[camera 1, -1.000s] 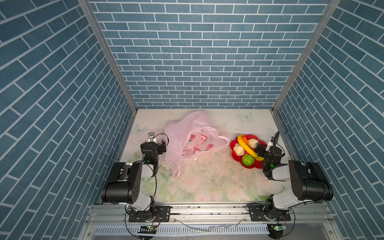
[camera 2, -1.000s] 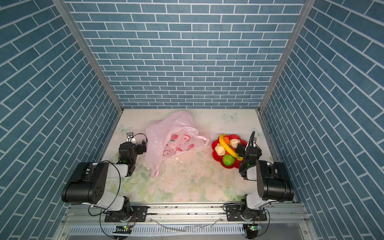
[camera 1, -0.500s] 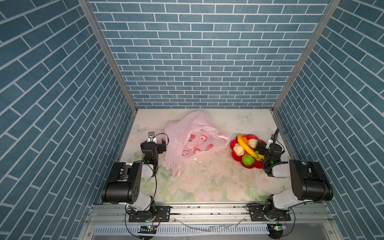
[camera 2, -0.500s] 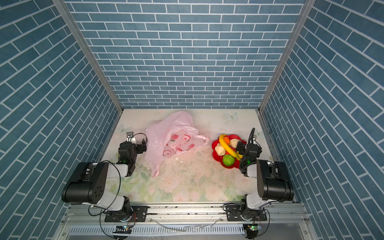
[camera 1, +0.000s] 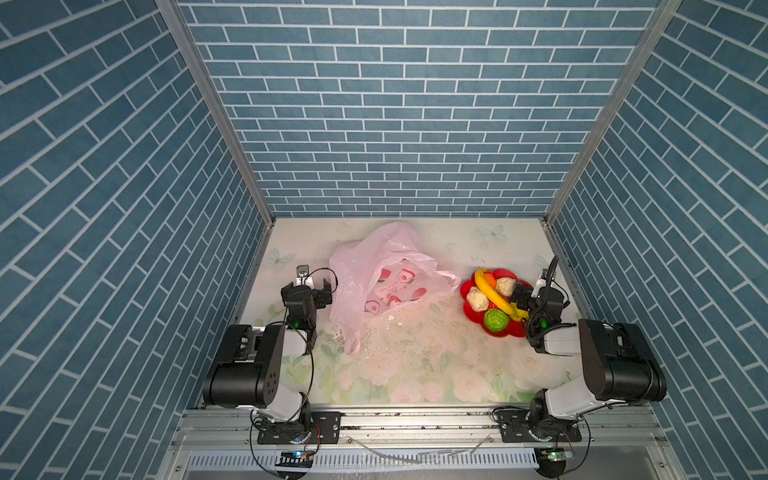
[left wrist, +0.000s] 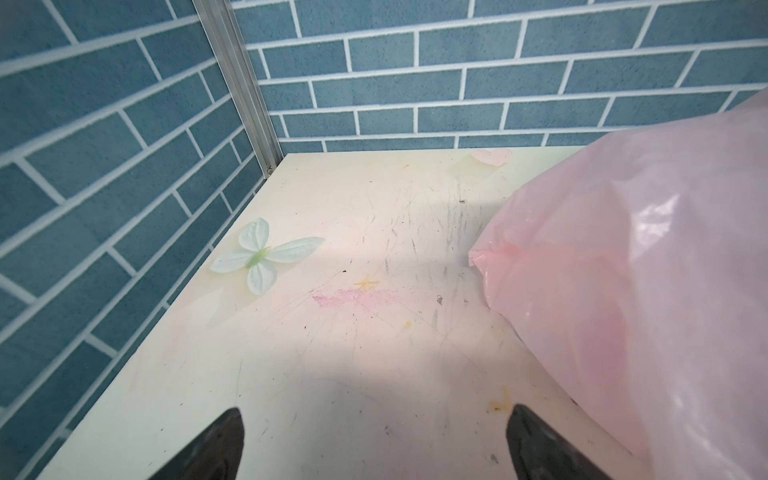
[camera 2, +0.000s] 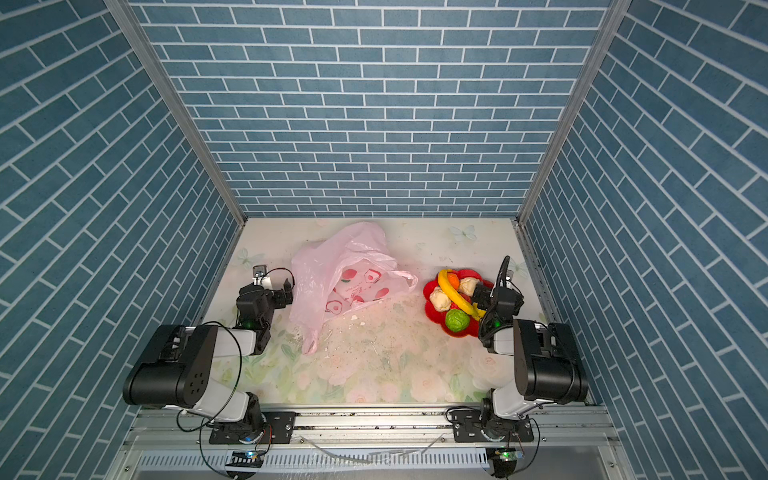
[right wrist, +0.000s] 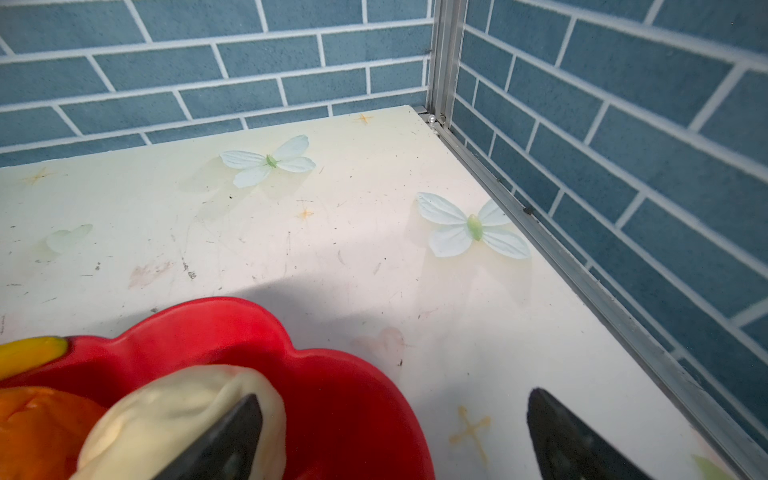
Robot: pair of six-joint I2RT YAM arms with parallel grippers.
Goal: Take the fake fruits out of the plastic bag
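Observation:
The pale-pink plastic bag (camera 1: 374, 270) (camera 2: 332, 266) lies crumpled left of centre, its mouth facing right, with only red-and-white prints showing inside. The fake fruits sit piled on a red flower-shaped plate (camera 1: 509, 334): a yellow banana (camera 1: 492, 297), a green ball (camera 1: 496, 320), two beige lumps (camera 1: 477, 299) and an orange piece (camera 1: 490, 279). My left gripper (camera 1: 322, 287) (left wrist: 376, 411) stands open over bare table beside the bag (left wrist: 644, 291). My right gripper (camera 1: 521, 297) (right wrist: 395, 399) is open at the plate's right edge, one finger over a beige lump (right wrist: 187, 399), holding nothing.
Blue brick-pattern walls close in the floral table on three sides, with metal rails (right wrist: 582, 274) along their foot. Crumbs and small white bits (camera 1: 392, 318) lie scattered in front of the bag. Both arm bases stand at the front edge.
My right gripper has barely moved, still at the plate's right edge. The left arm and the bag have not moved.

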